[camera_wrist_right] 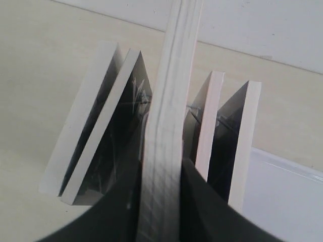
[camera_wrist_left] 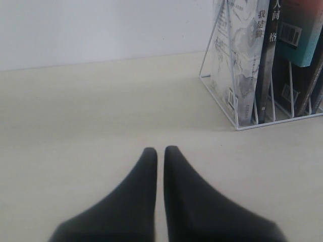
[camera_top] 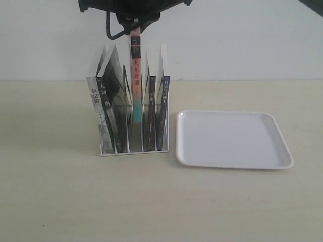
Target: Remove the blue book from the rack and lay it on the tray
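- Closest to me is the bare, pale table (camera_top: 151,206), smooth and level, with plenty of room all round.
- Off to the left, the left claw (camera_wrist_left: 160,150) hovers low over the table, its fingers nearly together and holding nothing.
- Mid-table stands the white wire rack (camera_top: 133,152), with five books leaning in its slots.
- From above, the right claw (camera_wrist_right: 162,166) is clamped on the top of the pink-and-teal book (camera_top: 135,75), which sits higher than its neighbours. That is not the one wanted.
- In the rack's last slot on the right, the blue book (camera_top: 165,111) is untouched.
- It looks thin, light and bendy, and its cover is probably slick. I'd pinch its top edge near the spine.
- Just beside the rack, not touching it, lies the white tray (camera_top: 229,165), holding nothing. Its rim is shallow.
- Behind everything is a plain white wall (camera_top: 242,40).
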